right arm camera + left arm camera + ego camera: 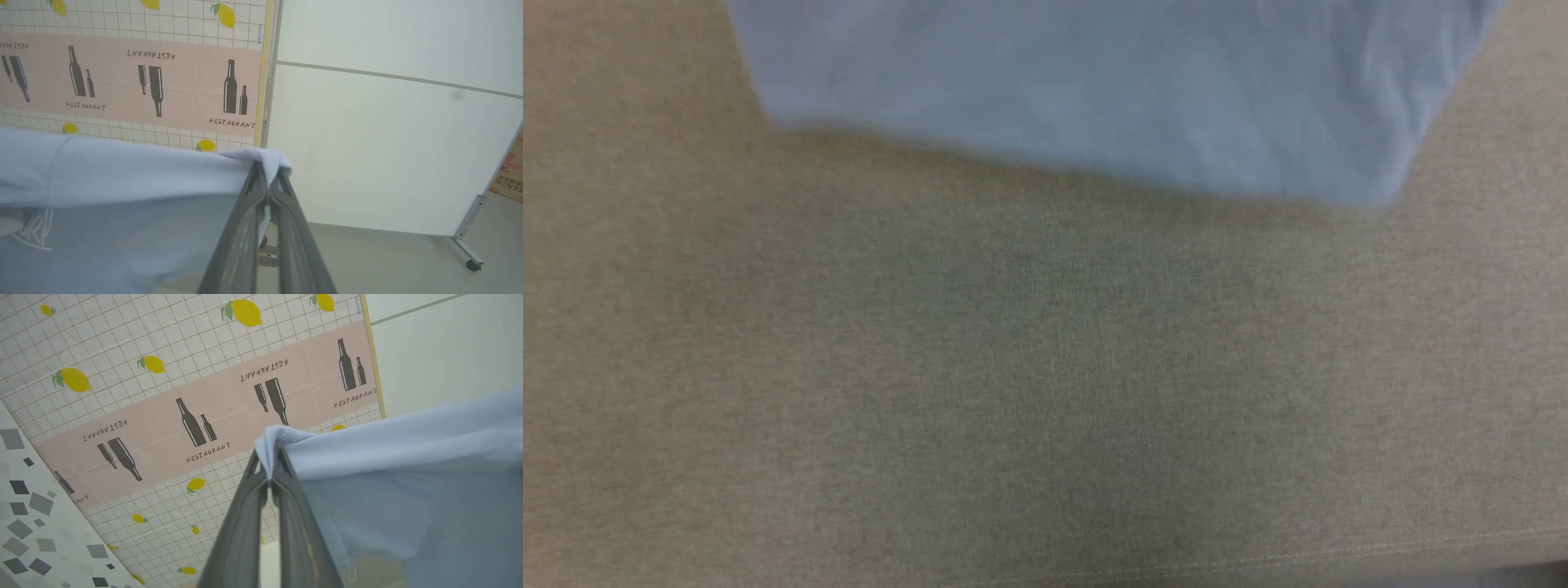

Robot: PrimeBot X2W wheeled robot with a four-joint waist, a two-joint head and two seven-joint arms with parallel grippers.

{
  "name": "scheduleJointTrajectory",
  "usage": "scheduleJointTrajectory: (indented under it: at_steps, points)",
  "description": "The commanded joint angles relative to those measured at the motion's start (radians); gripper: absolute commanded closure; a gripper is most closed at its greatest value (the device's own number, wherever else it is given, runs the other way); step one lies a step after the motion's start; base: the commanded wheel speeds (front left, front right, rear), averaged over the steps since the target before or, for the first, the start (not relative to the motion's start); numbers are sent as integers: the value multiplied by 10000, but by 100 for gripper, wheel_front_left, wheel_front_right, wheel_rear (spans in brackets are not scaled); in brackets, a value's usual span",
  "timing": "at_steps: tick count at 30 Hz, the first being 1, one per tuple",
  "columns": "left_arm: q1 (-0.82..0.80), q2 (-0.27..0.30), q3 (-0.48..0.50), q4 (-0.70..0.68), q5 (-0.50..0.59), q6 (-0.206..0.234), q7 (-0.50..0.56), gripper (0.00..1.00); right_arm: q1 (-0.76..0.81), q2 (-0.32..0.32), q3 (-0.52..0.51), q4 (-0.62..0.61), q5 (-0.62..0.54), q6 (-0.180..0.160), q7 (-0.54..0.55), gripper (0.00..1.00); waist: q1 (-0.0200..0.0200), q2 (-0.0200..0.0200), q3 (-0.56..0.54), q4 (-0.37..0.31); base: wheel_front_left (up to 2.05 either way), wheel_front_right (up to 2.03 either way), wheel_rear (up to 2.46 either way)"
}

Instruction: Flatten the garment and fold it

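As it hangs spread in the air, the garment (pixel 1094 90) shows its blurred lower hem over the far part of the beige surface (pixel 1045 392).
The left tool (pixel 269 467) and right tool (pixel 267 179) each pinch a bunched upper corner, fingers pressed together on cloth; a lemon-and-bottle wall covering (pixel 163 396) and a white partition (pixel 388 143) stand behind.

I see the garment (pixel 1094 90), a light blue knit polo, hanging spread wide and pinched at two top corners, its white cursive logo showing through the cloth.
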Motion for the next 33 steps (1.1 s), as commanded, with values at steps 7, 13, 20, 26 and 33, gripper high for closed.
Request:
scheduleJointTrajectory:
  at_steps: [7,13,20,26,33]
  points:
    - [-3111,-997,-447,2482,1105,-401,-925,100,-2771,351,768,2311,-473,-19,-1214,100,-3,0,2435,-348,0,0,0]
    - [-4382,-1649,-859,4183,1639,-511,-1824,100,-4080,819,1176,3739,-423,-19,-2421,100,-3,0,3001,-386,0,0,0]
    - [-3867,-1978,-1196,5344,1411,-588,-2522,100,-3690,1195,2059,4412,231,-19,-3032,100,-3,0,3170,-256,0,0,0]
    - [-1648,-1839,-1122,5454,884,-354,-3205,100,-2231,1348,2781,4448,817,-19,-3272,100,-3,0,2654,-12,0,0,0]
    - [2086,-1438,-1361,4514,248,-9,-3494,100,355,863,3694,4134,1475,-19,-3251,100,-3,0,1409,290,0,0,0]
